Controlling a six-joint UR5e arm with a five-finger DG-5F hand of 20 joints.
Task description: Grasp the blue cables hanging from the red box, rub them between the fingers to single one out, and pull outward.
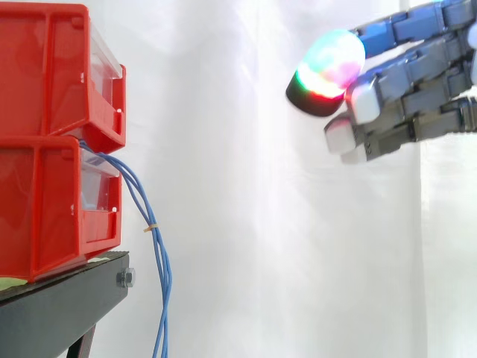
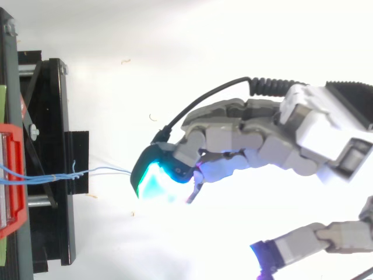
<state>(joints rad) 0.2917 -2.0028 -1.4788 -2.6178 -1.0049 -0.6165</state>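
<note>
The hand (image 1: 417,74) is hovering released at upper right, fingers relaxed, while blue cables (image 1: 164,268) are hanging from the red bins (image 1: 45,149) at left.

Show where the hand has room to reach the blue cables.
Free: the wide gap before the white curtain, between hand and hanging blue cables. Crowded: where they leave the lower red bin, beside the black stand.

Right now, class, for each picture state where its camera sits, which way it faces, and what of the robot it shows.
Side view: beside the work, level, facing the red bins and hanging blue cables; the hand sits upper right.
Top view: above, looking down on bins and black stand; the hand spans the right half.
Shared: bins, cables, hand.
</note>
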